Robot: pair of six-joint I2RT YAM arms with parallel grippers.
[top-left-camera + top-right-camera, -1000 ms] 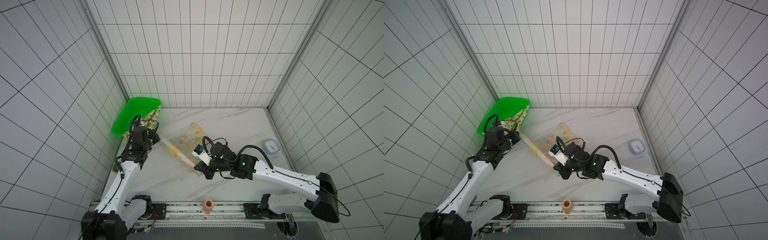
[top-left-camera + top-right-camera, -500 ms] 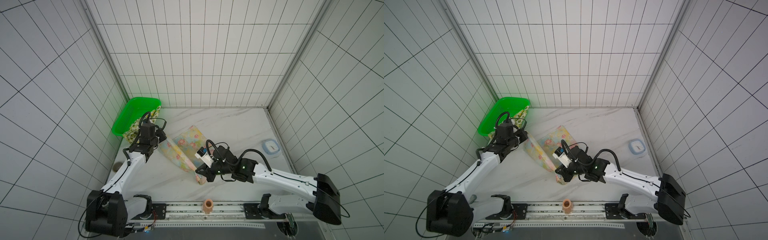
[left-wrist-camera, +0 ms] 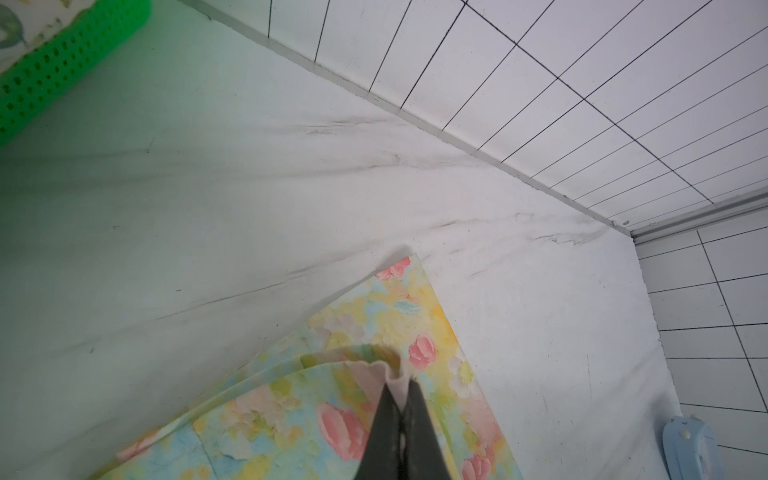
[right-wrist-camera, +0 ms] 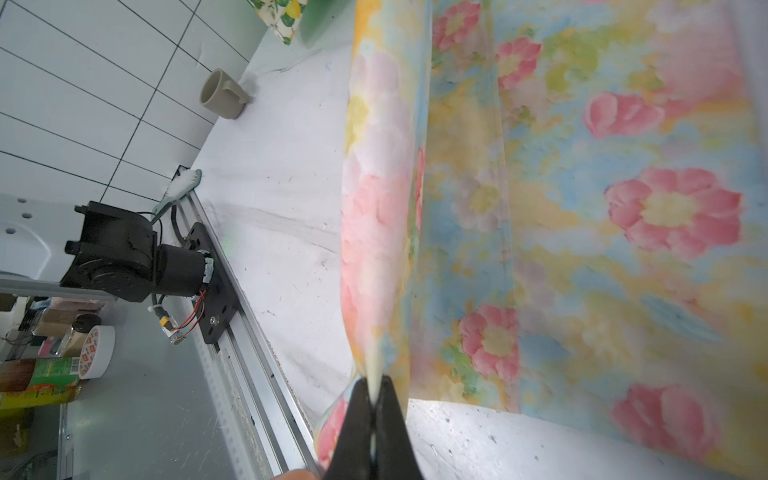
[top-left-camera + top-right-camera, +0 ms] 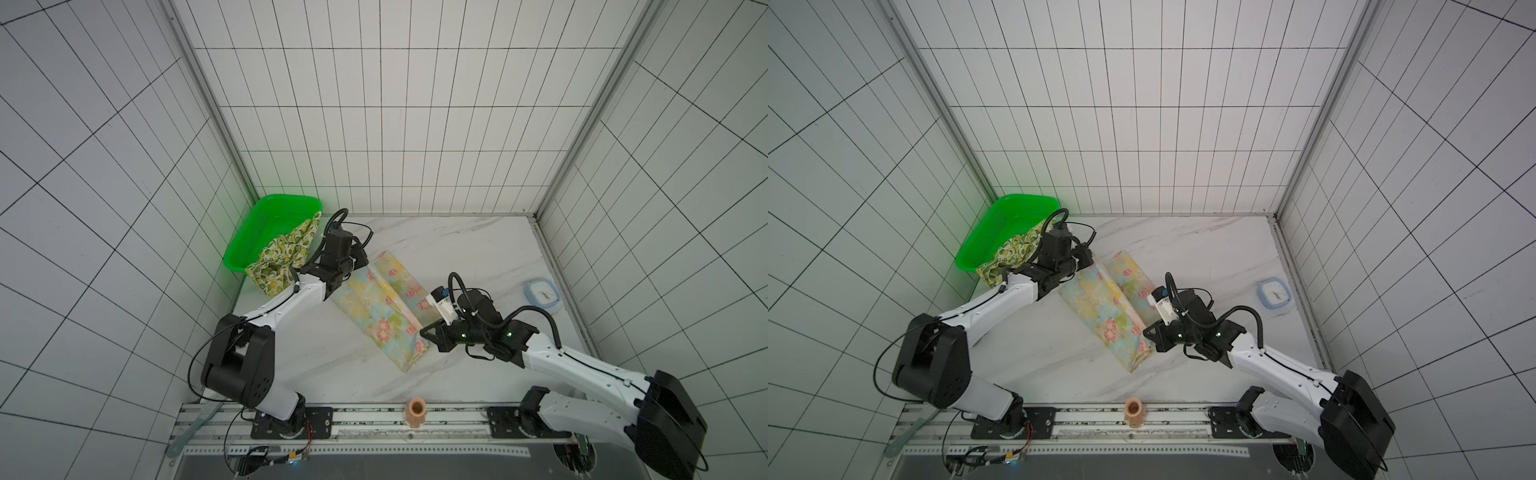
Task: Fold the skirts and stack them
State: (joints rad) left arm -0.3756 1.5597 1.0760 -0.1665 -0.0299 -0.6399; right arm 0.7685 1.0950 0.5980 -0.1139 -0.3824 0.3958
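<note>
Thin, soft, matt cloth with a watercolour-like print for the flowered skirt (image 5: 382, 307) at the table's centre. Same thin matt weave, more crumpled, for the lemon skirt (image 5: 282, 257) at ten o'clock. Glossy, perforated bright green plastic for the basket (image 5: 257, 224) holding it. Smooth white marble-look tabletop (image 5: 457, 245), faintly sheened, grey-veined. Glazed white wall tiles (image 5: 374, 145) at twelve o'clock. Bare brushed metal for the rail (image 5: 453, 415) at six o'clock. Smooth pale-blue plastic for the clock (image 5: 542, 295) at three o'clock.

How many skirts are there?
2. The flowery skirt is on the table in the middle, pinched by the left gripper and the right gripper. The lemon skirt hangs out of the green basket, back left. The basket may hide more.
</note>
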